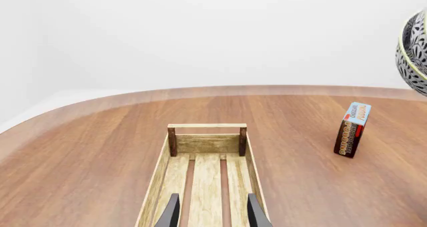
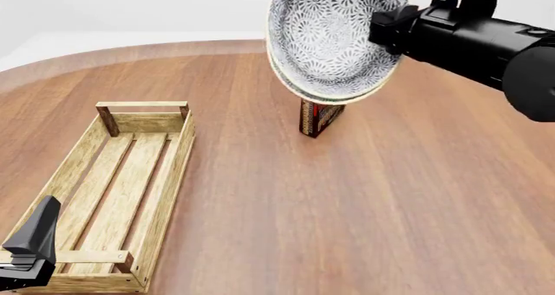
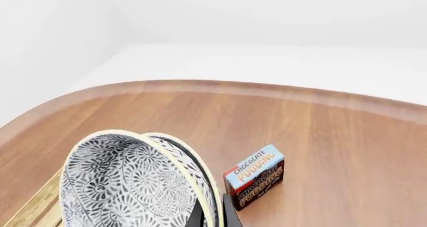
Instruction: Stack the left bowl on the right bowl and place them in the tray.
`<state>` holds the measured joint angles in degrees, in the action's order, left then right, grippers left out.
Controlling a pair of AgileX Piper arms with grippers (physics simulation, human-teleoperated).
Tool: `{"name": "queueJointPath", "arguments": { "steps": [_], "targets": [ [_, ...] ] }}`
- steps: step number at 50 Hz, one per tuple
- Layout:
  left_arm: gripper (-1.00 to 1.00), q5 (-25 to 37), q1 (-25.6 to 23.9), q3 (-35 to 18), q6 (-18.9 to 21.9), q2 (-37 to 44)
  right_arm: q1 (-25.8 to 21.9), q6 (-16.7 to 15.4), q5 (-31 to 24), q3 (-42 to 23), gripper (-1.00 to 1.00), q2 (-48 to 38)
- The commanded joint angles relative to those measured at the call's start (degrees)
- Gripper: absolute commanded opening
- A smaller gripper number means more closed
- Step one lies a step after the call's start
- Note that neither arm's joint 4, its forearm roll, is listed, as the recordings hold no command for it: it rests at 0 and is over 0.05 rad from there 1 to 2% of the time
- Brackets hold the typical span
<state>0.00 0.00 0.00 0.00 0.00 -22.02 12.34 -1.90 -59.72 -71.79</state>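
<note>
Bowls (image 2: 334, 38), nested one in the other and tipped on edge, hang in the air above the far middle of the table (image 2: 364, 197), where the right gripper (image 3: 215, 214) has its fingers pinching their rim. Beneath them a small pudding box (image 2: 319, 117) stands upright on the table. Well apart, by the near left corner, lies the wooden tray (image 2: 121, 191), and over its near end the left gripper (image 1: 212, 214) hangs with fingers spread, holding nothing.
</note>
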Motion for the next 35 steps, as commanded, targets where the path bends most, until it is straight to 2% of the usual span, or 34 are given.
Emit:
{"name": "queueJointPath", "arguments": {
  "steps": [1,11,22,35],
  "targets": [
    [1.0,0.0,0.0,0.0,0.0,0.0,-5.4,0.4,1.2,-11.4,-1.0,-10.8],
    [1.0,0.0,0.0,0.0,0.0,0.0,-9.1,1.0,-0.1,-19.4,-1.0,-18.0],
    [1.0,0.0,0.0,0.0,0.0,0.0,-12.5,2.4,1.1,-26.7,-1.0,-27.8],
    [1.0,0.0,0.0,0.0,0.0,0.0,-16.4,6.6,2.6,-34.9,-1.0,-37.0]
  ]
}}
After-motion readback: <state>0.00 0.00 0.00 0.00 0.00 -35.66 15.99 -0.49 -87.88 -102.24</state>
